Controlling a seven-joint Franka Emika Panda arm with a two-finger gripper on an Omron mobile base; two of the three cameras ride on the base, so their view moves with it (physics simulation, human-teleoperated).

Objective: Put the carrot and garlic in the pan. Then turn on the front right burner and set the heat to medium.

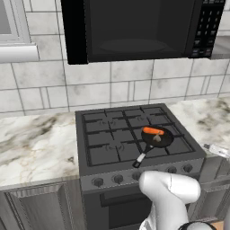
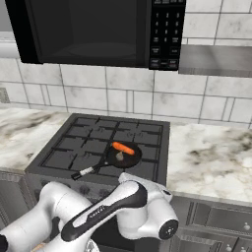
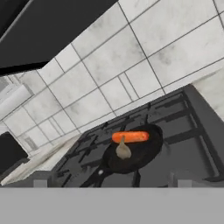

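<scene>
Both foods lie in the small round black frying pan [image 1: 158,137]; front-panel knobs [image 1: 172,170] sit below it, toward the released, empty claw.

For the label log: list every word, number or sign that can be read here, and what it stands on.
None can be read.
microwave keypad: pale marks on the buttons, too small and blurred to read.
stove knobs: no readable markings.
Pale marks on the dark strip of the robot's white forearm: blurred, unreadable.

white arm [image 2: 106,209] bent low, tool open
</scene>
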